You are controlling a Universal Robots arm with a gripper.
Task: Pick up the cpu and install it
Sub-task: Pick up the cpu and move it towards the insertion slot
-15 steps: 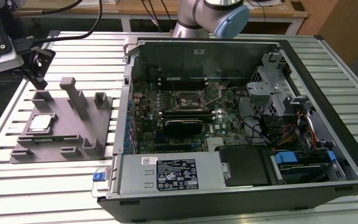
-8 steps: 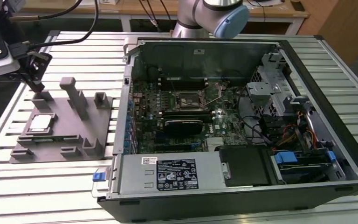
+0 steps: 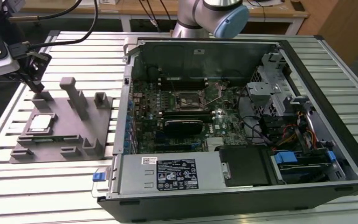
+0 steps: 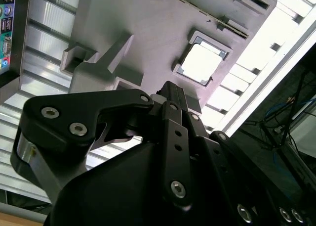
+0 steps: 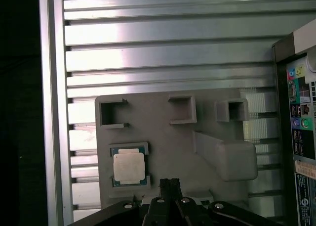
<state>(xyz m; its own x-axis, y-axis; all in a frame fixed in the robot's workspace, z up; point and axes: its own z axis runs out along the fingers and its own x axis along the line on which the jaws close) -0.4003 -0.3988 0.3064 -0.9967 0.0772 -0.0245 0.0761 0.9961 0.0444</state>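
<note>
Near the grey fixture's edge farthest from the computer case, cpu lies flat in its recess. Gripper hovers close by, apart from it, fingers pressed together, empty. Approach step, by my reckoning; a grasp calls for fingers parted and centred over the chip.

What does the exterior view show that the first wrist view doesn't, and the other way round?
The exterior view adds the open computer case, its motherboard with the socket, and the robot arm. The first wrist view adds the coloured ports on the computer's outer side. Both show the cpu lying in its recess on the grey fixture, the slatted metal table, and the gripper near the fixture, not holding the cpu.
</note>
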